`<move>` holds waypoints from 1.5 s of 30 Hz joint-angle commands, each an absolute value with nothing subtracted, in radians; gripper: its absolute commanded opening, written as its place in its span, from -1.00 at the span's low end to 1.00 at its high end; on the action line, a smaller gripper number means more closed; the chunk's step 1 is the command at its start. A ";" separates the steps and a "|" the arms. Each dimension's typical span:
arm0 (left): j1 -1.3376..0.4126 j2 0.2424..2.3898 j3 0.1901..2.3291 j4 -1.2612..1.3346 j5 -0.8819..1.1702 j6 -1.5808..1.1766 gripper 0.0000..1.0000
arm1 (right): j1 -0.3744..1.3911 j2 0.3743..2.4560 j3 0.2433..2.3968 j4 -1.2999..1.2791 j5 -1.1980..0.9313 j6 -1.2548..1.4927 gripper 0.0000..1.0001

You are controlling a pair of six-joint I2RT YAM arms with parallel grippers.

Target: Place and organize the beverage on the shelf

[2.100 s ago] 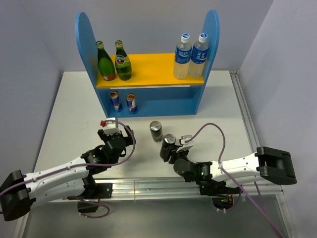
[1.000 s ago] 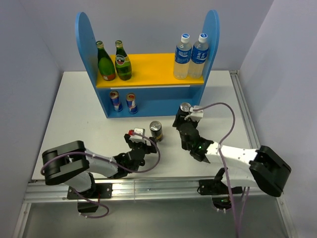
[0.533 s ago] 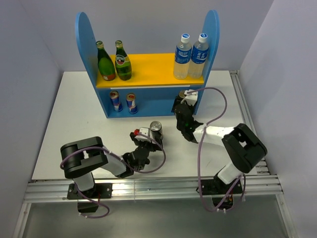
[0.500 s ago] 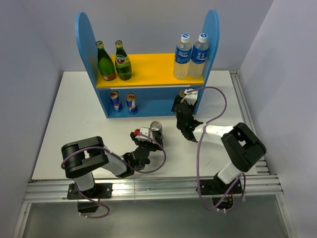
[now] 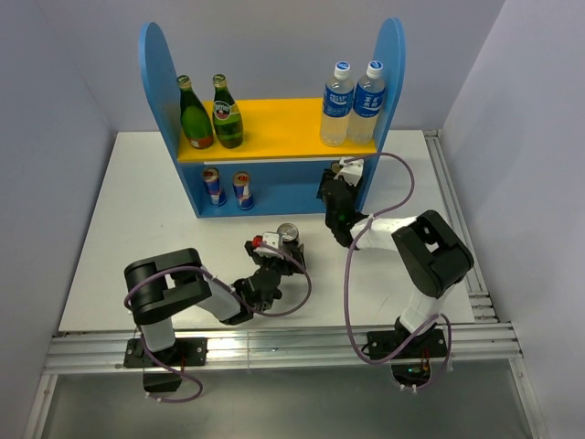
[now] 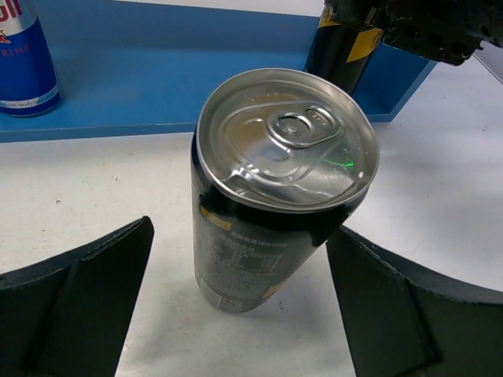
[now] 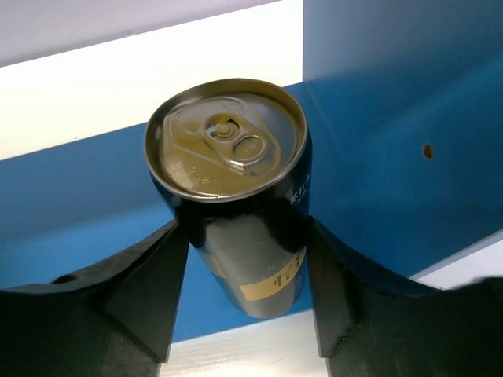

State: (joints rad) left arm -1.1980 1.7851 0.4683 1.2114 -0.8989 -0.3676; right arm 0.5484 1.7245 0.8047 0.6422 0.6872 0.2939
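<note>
Right gripper (image 7: 247,236) pinches held can (image 7: 228,149) at shelf (image 7: 393,118); at 7 o'clock, left gripper (image 6: 240,236), jaws spread, flanks loose can (image 6: 283,149): off-centre closing could topple it

- Slim blue-and-silver can (image 6: 23,63): partial lettering, apparently "RINK"; smaller line illegible.
- Dark brown-gold can with silver top (image 6: 251,259): fine print unreadable.
- Second brown-gold can (image 7: 267,283): gold patch, characters unreadable.

A dark can (image 6: 275,196) stands upright between the left hand's (image 6: 241,236) parted fingers (image 6: 78,306).
</note>
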 commanded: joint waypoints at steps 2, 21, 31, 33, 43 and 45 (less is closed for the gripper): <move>-1.189 1.796 0.495 1.278 -0.907 -0.356 0.96 | 0.532 1.721 0.865 0.773 0.676 0.293 0.49; -1.151 1.888 0.567 1.327 -0.877 -0.330 0.74 | 0.561 1.474 0.661 0.782 0.672 0.342 1.00; -1.138 1.944 0.626 1.318 -0.884 -0.327 -0.72 | 0.682 1.172 0.519 0.658 0.808 0.355 1.00; -1.138 1.942 0.627 1.313 -0.887 -0.321 -0.76 | 0.750 1.122 0.505 0.626 0.894 0.348 1.00; -1.131 1.864 0.678 1.205 -0.888 -0.256 -0.99 | 0.925 0.760 0.419 0.244 1.041 0.526 1.00; -1.129 1.856 0.713 1.189 -0.888 -0.232 -0.99 | 0.928 0.715 0.413 0.188 1.043 0.558 1.00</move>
